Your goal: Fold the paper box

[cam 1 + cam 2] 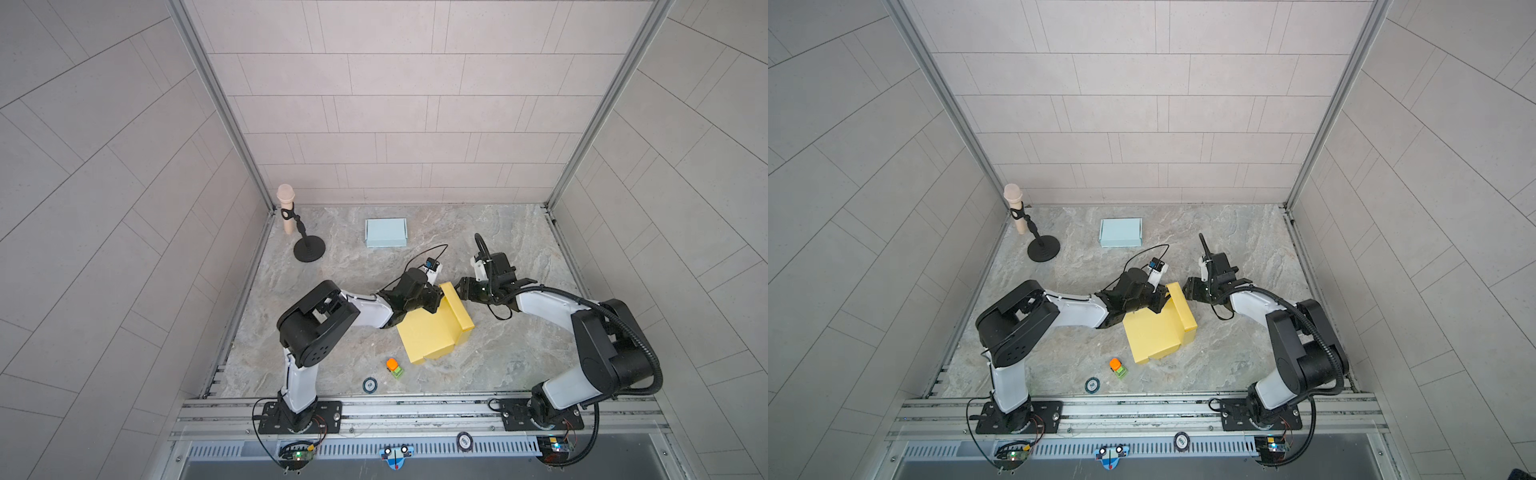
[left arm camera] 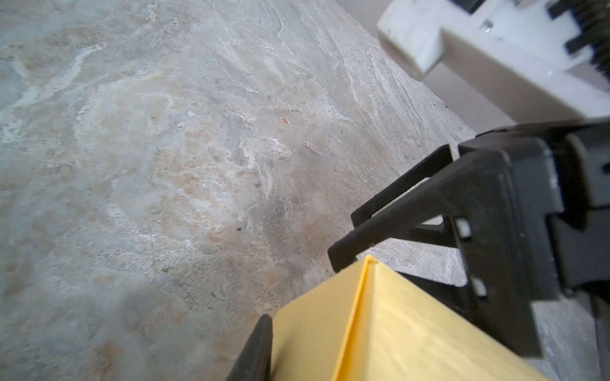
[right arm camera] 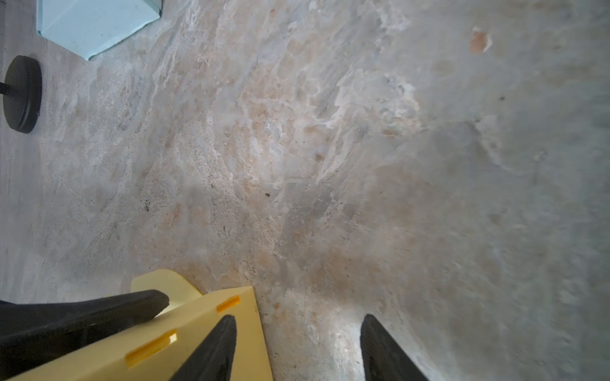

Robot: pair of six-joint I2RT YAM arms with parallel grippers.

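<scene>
Top views: the yellow paper box (image 1: 430, 336), half-folded, sits mid-table on the grey marble tabletop (image 1: 511, 245), with a taller wall along its right side in both top views. The left gripper (image 1: 433, 301) covers the box's far-left corner. Its fingertips are hidden under its own black body, so the grip is unreadable here. The right gripper (image 1: 460, 289) sits just beside the far end of the tall wall; contact is too small to judge. Well apart are a pale blue folded paper box (image 1: 385, 232) at the back, a beige microphone on a black round-based stand (image 1: 286, 208) back left, and a small orange-and-green toy (image 1: 394, 368) near the front.

Left wrist: one own finger (image 2: 259, 346) lies against the yellow wall. Its partner is hidden behind the paper, so I cannot tell whether it is clenched or loose. The right gripper's black fingers show near the corner ridge.

Right wrist, seen only here: the right jaws stand apart, one finger (image 3: 214, 346) in front of the slotted yellow panel, the other over bare marble, nothing clamped. The left arm's finger (image 3: 99, 316) overlaps a rounded flap. The blue box is cut off at the frame edge.
</scene>
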